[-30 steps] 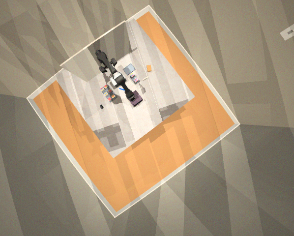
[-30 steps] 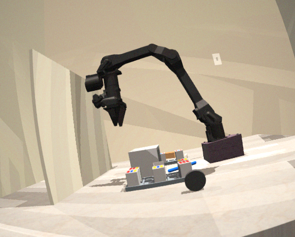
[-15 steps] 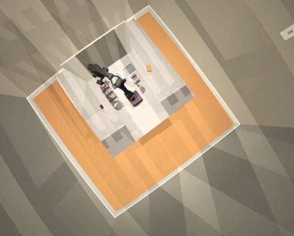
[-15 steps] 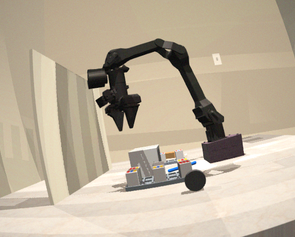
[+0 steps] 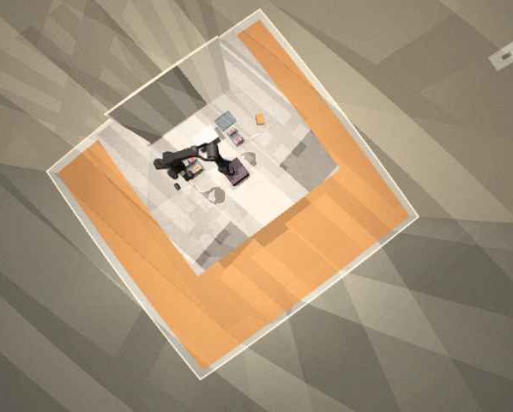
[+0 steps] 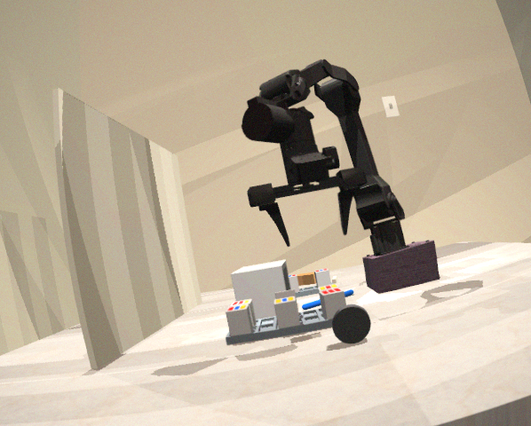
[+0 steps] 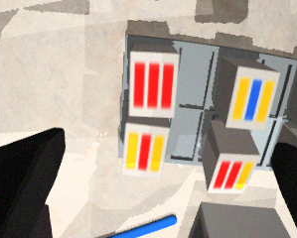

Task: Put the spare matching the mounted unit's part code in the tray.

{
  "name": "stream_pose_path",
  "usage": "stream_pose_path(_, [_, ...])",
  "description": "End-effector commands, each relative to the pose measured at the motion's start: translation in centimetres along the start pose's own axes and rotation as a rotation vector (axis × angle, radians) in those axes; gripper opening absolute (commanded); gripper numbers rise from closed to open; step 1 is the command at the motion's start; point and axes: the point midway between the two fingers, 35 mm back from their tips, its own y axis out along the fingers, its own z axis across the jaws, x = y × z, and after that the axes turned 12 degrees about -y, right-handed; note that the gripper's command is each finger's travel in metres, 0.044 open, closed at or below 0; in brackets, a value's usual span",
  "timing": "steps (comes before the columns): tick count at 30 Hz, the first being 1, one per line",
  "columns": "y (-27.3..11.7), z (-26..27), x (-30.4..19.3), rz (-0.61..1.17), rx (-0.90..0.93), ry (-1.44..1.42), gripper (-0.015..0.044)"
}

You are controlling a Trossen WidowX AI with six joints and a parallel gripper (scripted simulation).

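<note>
My gripper (image 6: 316, 240) (image 7: 172, 146) is open and empty, high above the near rack (image 6: 280, 334) (image 7: 193, 74). In the wrist view the rack holds a red-red-red spare (image 7: 153, 84), a yellow-blue-yellow spare (image 7: 254, 99), a yellow-red-yellow spare (image 7: 145, 151) and a red-red-yellow spare (image 7: 232, 176). The large white mounted unit (image 5: 206, 134) (image 6: 258, 284) stands beside the rack; its code does not show. The flat grey-blue tray (image 5: 225, 120) lies beyond the unit. A second rack with spares (image 5: 234, 136) is beside the tray.
A blue rod (image 6: 328, 300) (image 7: 143, 228) lies near the rack. A black disc (image 5: 177, 186) (image 6: 351, 324) stands off its end. An orange block (image 5: 260, 118) (image 6: 306, 279) and a thin pale stick (image 5: 254, 136) lie past the second rack. A tall panel (image 6: 119, 229) stands at the left in the exterior view.
</note>
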Motion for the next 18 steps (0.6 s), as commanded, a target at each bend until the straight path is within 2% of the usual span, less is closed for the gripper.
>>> stream_pose_path(1, [0.0,0.2,0.0,-0.002,-0.011,-0.027,0.0440])
stream_pose_path(6, [2.8,0.5,0.1,-0.001,-0.011,-0.027,0.0309])
stream_pose_path(7, [3.5,0.7,0.1,-0.001,-0.011,-0.027,0.0300])
stream_pose_path(18, [4.3,0.7,0.4,-0.002,-0.011,-0.027,0.0300])
